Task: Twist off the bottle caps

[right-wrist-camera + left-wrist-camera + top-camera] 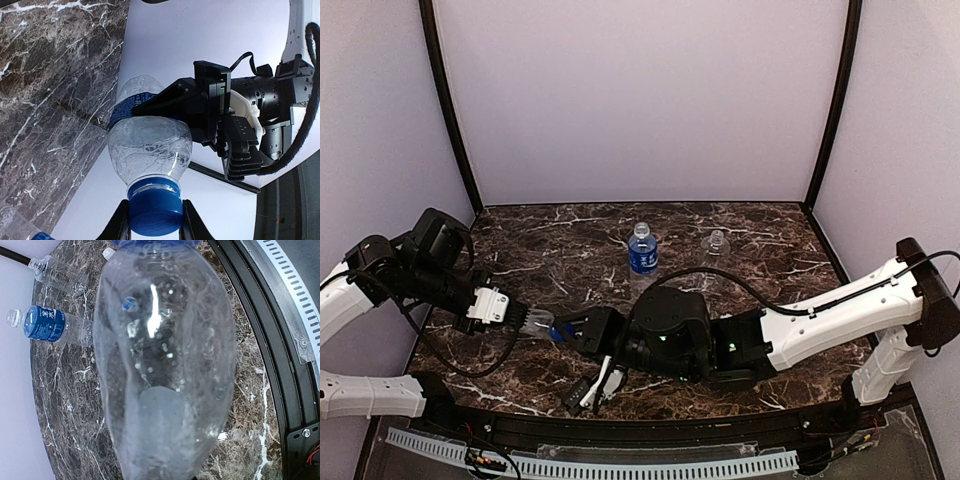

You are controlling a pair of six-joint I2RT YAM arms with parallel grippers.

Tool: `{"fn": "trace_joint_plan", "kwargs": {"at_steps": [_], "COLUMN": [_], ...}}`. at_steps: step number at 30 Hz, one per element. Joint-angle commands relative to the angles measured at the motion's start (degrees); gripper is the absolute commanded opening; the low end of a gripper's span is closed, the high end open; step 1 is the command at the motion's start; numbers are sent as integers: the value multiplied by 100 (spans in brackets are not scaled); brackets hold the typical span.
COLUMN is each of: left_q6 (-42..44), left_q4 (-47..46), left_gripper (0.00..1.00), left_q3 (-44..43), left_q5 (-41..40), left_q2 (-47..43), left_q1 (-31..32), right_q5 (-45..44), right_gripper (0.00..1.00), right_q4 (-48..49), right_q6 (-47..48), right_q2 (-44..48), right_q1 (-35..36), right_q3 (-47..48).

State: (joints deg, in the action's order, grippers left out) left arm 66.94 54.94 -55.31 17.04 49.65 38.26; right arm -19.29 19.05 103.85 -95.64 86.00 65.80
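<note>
My left gripper (532,322) is shut on a clear bottle with a blue label (147,142) and holds it level above the table's front left. In the left wrist view the bottle (165,365) fills the frame and hides the fingers. My right gripper (154,222) is shut on this bottle's dark blue cap (154,210), one finger on each side; the cap (558,335) sits on the neck. A second blue-labelled bottle (642,250) and a plain bottle (716,242) stand upright at the back; both necks look open (12,317). A white cap (108,252) lies near them.
The marble table (770,260) ends at a black rail (650,440) at the front. Pale walls with black corner posts (445,100) close in the back and both sides. The right arm (820,320) reaches across the front of the table.
</note>
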Motion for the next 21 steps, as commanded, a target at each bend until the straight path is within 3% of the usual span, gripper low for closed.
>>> {"fn": "trace_joint_plan", "kwargs": {"at_steps": [1,4,5,8,9,14,18,21], "left_q6": [77,59,9,-196,-237,-523,-998,-1404], "left_q4": [427,344,312,132,101,-148,-531,-1293], "left_gripper": [11,11,11,10,10,9,9,9], "left_q3": [123,139,136,68,44,-112,-190,-193], "left_q5": [123,136,145,171,180,126,20,-139], "left_q2": [-66,-86,-98,-119,-116,-143,-160,-208], "left_q1": [-12,-12,-18,-19,-13,-12,-18,-29], "right_q5": [-298,-270,-283,-277,-289,-332,-433,-208], "right_gripper": [0,0,5,42,61,97,99,99], "right_q4": [1203,1082,1046,1239,1263,1044,716,-99], "right_q6": [896,657,571,369,281,-451,-1086,-2818], "right_q2": [243,226,207,177,181,332,573,857], "right_q1": [31,27,25,27,24,22,4,-141], "right_q3": [-54,-18,-13,-47,-45,-58,-209,-109]}}
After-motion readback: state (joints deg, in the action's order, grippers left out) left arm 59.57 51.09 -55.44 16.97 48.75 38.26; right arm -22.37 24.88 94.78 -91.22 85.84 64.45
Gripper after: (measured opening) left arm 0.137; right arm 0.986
